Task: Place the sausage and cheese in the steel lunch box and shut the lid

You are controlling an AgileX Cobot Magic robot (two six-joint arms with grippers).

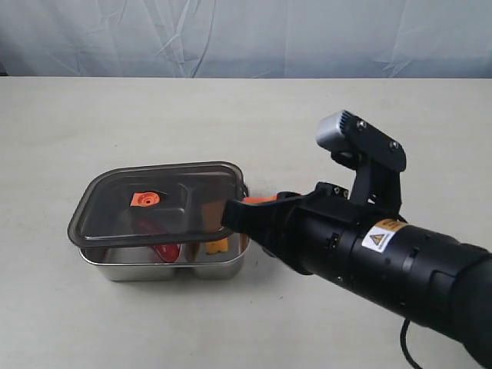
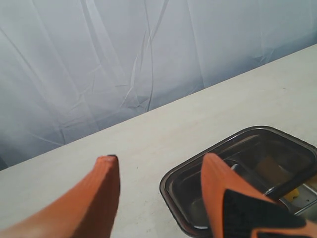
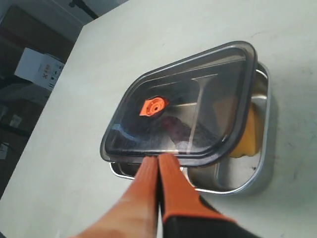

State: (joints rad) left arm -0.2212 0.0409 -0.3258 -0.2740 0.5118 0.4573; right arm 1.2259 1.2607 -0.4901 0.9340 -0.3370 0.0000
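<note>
Exterior view. The black right arm [image 1: 384, 254], nearest the lens, is reaching in from the lower right and is carrying a yellow warning label [image 1: 377, 237] and a grey camera housing [image 1: 338, 129].

The right tool [image 1: 231, 217] is hanging near the right-hand edge of the lid [image 1: 115, 200]. In the right wrist view this tool [image 3: 156, 159] is showing its two orange fingers [image 3: 141, 188] pressed together, with the tips clear of the lid's rim. None of the rim is pinched between them.

The dark see-through lid [image 3: 198, 99] is resting askew on the lunch box [image 1: 154, 270] and is not seated on its rim. Its orange tab [image 1: 144, 199] is facing up. The lid is leaving one end of the box [image 3: 257, 168] uncovered.

The sausage [image 1: 165, 251] is lying in the left compartment and is showing red beneath the lid's near edge. The cheese [image 1: 217, 244] is lying in the right compartment, with part of it [image 3: 247, 141] exposed beyond the lid.

Left wrist view. The left tool [image 2: 161, 157] is hanging above the pale surface [image 1: 231, 115] with its fingers [image 2: 99, 198] partly open and gripping nothing. A corner of the lid [image 2: 257, 148] is showing below it.

A white cloth [image 1: 231, 38] is hanging behind the surface.
</note>
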